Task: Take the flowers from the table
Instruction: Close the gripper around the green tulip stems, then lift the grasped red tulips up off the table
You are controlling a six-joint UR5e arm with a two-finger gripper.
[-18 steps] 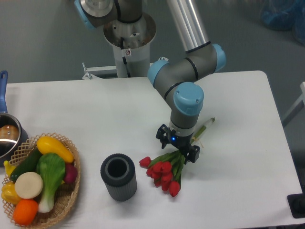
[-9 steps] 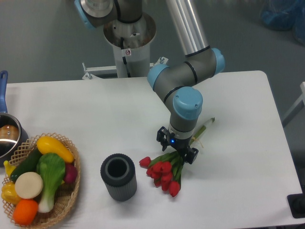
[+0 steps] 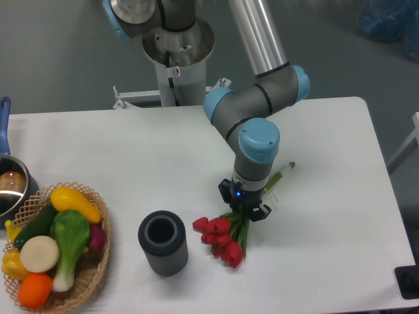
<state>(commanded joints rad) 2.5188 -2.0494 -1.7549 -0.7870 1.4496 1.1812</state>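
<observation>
The flowers, a small bunch of red tulip buds with green stems, lie on the white table right of centre. The buds point toward the front and the stem ends stick out behind the arm. My gripper points straight down over the stems just behind the buds. Its fingers are drawn in close around the stems. The middle of the stems is hidden under the gripper. I cannot tell whether the bunch still rests on the table.
A dark grey ribbed cup stands upright just left of the buds. A wicker basket of toy vegetables sits at the front left. A metal pot with a blue handle is at the left edge. The arm's base stands behind the table.
The gripper's fingers have closed in from a wide spread onto the stems. The buds have shifted slightly and bunched together.
</observation>
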